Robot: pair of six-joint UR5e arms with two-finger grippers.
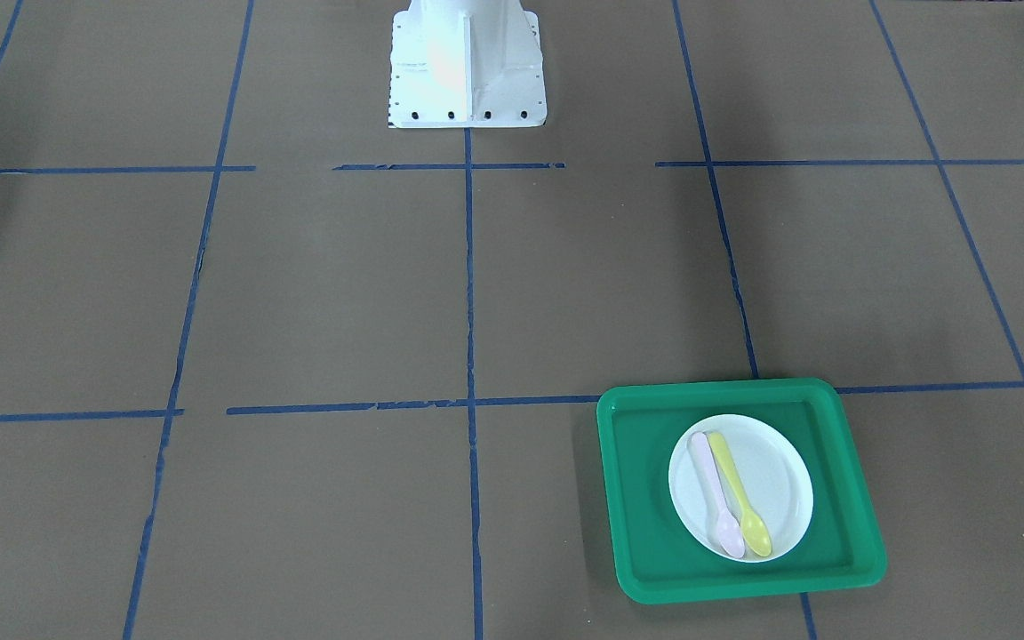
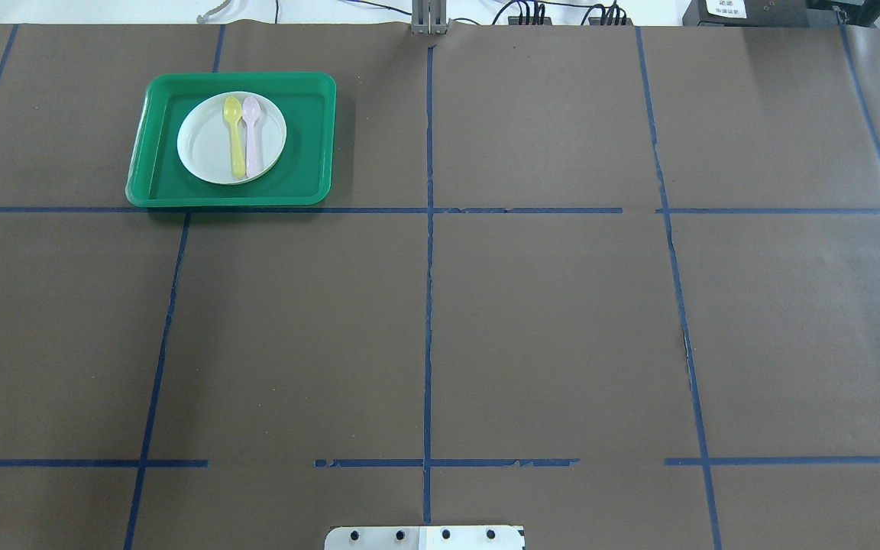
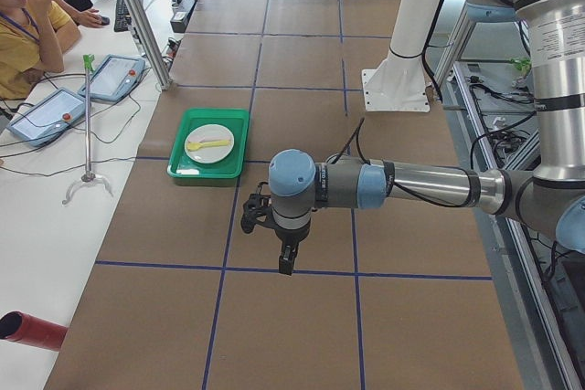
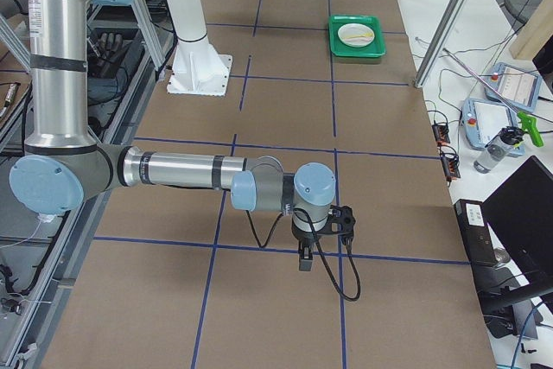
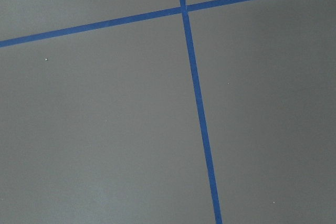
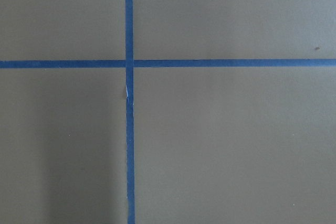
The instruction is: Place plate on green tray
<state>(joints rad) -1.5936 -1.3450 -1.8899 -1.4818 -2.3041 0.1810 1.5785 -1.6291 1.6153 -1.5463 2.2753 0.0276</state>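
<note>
Checking feeds, I am seeing the white plate (image 2: 203, 153), with two spoons (image 2: 236, 141) on it, sitting inside the green tray (image 2: 308, 153), well apart from the left gripper (image 3: 287, 265) and right gripper (image 4: 305, 262). I am judging placement done, needing only that both arms keep clear; either gripper's opening I cannot tell.

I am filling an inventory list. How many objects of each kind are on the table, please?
Tray: 1, the green tray
Plate: 1, the white plate, lying in the tray
Spoons: 2, the yellow spoon and the pink spoon, both on the plate
Total: 4
</note>
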